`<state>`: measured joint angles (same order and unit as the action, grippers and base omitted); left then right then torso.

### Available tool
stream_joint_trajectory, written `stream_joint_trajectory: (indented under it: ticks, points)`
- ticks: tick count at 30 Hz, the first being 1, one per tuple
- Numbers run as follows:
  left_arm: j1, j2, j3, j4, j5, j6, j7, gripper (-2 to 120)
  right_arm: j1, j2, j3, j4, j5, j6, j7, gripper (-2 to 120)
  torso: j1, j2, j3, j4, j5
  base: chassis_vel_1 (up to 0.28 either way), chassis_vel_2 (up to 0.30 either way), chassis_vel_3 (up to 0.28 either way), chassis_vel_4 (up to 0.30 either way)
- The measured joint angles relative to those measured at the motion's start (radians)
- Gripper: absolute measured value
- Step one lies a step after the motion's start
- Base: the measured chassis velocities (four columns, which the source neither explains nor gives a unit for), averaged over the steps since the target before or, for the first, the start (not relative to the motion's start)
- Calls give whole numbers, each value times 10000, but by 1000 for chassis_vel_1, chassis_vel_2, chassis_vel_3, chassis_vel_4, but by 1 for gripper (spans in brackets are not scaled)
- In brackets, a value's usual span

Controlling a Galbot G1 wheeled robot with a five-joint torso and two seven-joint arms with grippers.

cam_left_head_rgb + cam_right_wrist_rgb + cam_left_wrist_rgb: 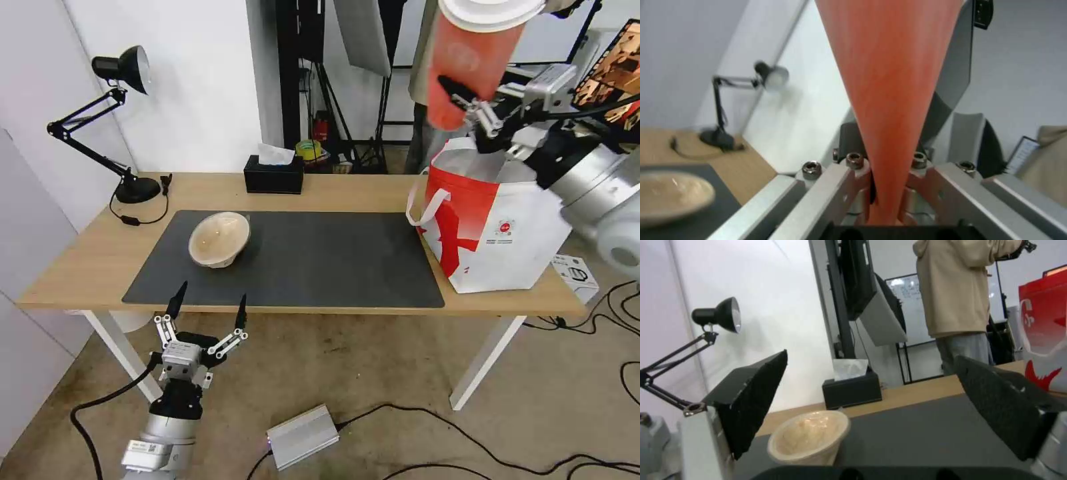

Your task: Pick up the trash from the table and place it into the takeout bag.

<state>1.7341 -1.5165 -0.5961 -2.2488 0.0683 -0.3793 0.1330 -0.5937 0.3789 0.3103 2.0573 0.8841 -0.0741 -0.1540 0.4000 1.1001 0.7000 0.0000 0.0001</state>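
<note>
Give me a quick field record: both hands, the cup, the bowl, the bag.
right hand: shut on the red cup, held above the takeout bag
left hand: open, low before the table's near edge
beige bowl: tilted on the dark mat
takeout bag: upright on the table's right end, mouth open

Head high; wrists low, sharing bowl (809,436).

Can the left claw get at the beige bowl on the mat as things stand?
Probably yes. The left claw hangs open just off the table's near edge, facing the beige bowl, which lies tilted on the mat with nothing between them.
</note>
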Motion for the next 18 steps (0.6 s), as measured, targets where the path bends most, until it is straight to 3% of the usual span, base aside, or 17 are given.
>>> stream_joint_trajectory:
  ticks: [18]
  points:
    - [-336,-126,87,-51,-287,-76,40,100,635,-1794,-476,-2895,-2082,876,-2127,3,0,-2,0,-1,1,0,0,0,0]
